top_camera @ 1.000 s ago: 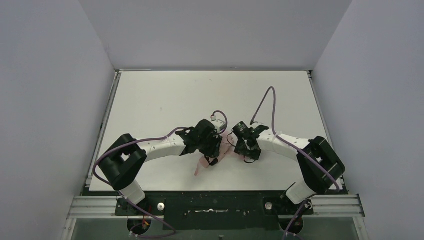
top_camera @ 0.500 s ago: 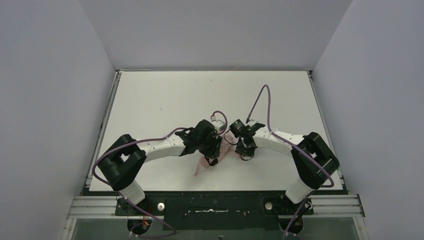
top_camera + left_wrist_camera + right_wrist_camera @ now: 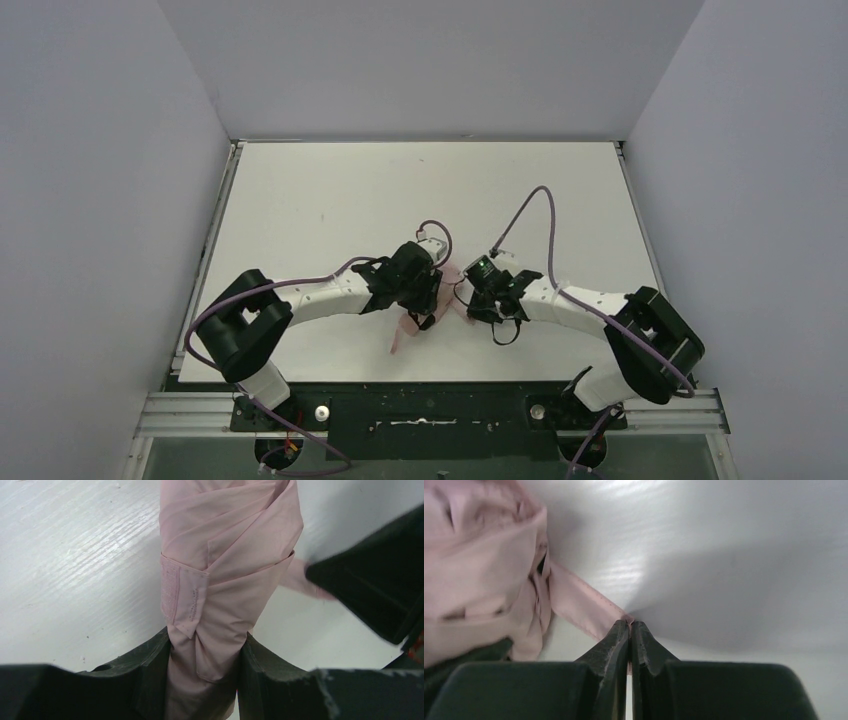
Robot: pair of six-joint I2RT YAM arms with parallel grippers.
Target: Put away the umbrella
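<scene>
The umbrella [image 3: 225, 555] is a folded bundle of pale pink fabric lying on the white table [image 3: 330, 200] between the two arms, also seen from above [image 3: 452, 281]. My left gripper [image 3: 205, 662] is shut on the bundle, its black fingers [image 3: 150, 670] pressed against both sides. A pink strap [image 3: 579, 605] runs from the fabric [image 3: 474, 570] out to my right gripper [image 3: 630, 625], which is shut on the strap's end. From above, the left gripper [image 3: 428, 302] and right gripper [image 3: 478, 302] sit close together over the umbrella. A pink flap [image 3: 402, 335] pokes out toward the near edge.
Purple cables [image 3: 535, 205] loop above both wrists. Grey walls [image 3: 100, 200] enclose the table on three sides. The black base rail [image 3: 420, 410] runs along the near edge. The right gripper's dark body [image 3: 375, 595] shows at the right of the left wrist view.
The right gripper has shut on the strap. The right arm shifted, its elbow moving toward the near right. The left arm stayed put with the umbrella in its grip.
</scene>
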